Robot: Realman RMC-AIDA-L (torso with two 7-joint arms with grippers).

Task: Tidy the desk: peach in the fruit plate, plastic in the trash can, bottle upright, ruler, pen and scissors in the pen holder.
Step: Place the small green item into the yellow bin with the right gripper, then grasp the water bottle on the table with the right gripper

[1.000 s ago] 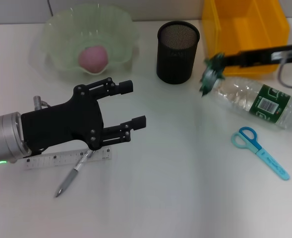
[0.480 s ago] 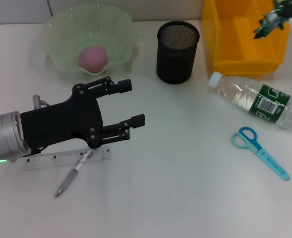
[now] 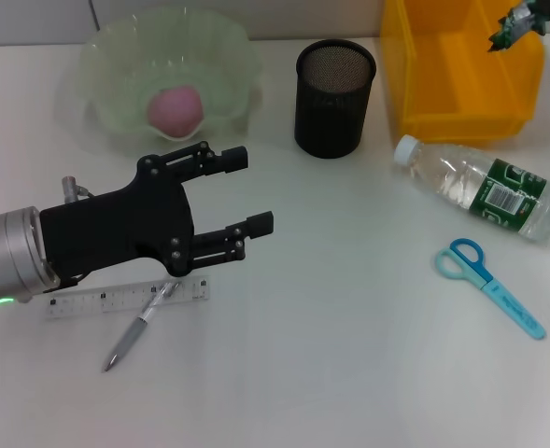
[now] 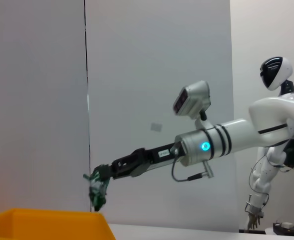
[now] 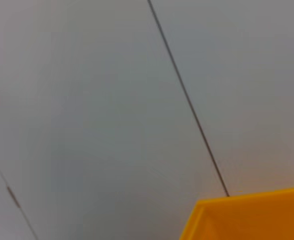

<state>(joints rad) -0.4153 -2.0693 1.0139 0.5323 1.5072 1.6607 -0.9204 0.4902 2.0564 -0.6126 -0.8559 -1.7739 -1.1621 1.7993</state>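
On a white surface [image 3: 349, 373], the left gripper [image 3: 242, 191] hovers with its black fingers spread wide, holding nothing. Just below it lie a clear ruler [image 3: 125, 299] and a pen [image 3: 139, 327], the pen crossing the ruler's edge. Behind the gripper a pale green fruit plate [image 3: 223, 56] holds a pink peach [image 3: 174, 109]. A black mesh pen holder [image 3: 335, 98] stands upright in the middle. To its right sits the yellow trash can [image 3: 443, 75]. A plastic bottle [image 3: 485, 187] lies on its side, with blue scissors [image 3: 489, 285] below it. The right gripper [image 4: 99, 175] pinches green plastic [image 3: 515, 26] above the can's far right corner.
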